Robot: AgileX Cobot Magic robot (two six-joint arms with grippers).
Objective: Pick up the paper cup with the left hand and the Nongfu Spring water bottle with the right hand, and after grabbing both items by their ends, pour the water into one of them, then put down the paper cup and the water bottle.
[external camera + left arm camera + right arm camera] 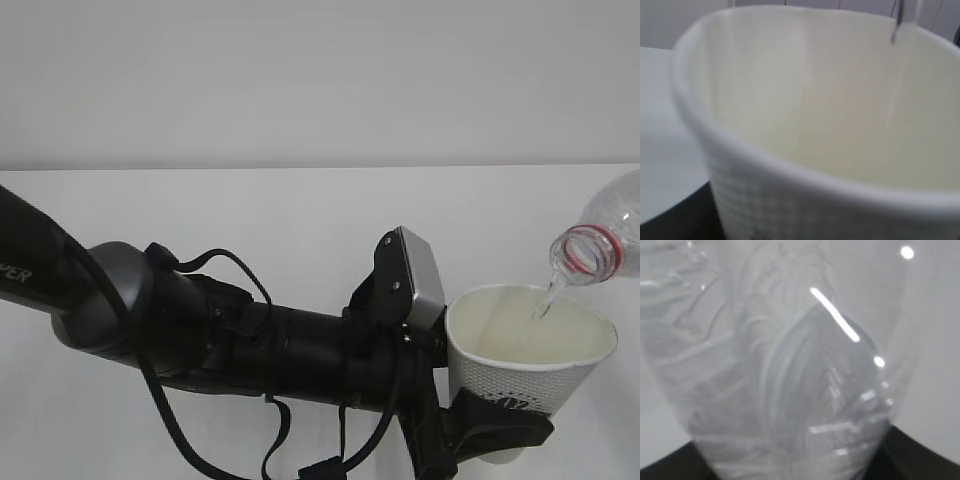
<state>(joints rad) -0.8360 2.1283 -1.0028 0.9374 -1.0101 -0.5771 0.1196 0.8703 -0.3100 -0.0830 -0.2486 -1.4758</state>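
I see the paper cup [525, 365] held upright above the white counter [300, 220], clamped at its lower part in my left claw [490, 432], while a thin stream of water [545, 298] falls into it from the Nongfu Spring water bottle [605, 240], tilted mouth-down at the right edge. My left arm [230, 330] reaches across low with cables looping around it. The right claw [920, 455] shows only as dark edges hugging the bottle's ribbed body, apparently clamped on it.

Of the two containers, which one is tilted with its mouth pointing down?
The water bottle, clear with a red neck ring; the white paper cup stays upright beneath it.
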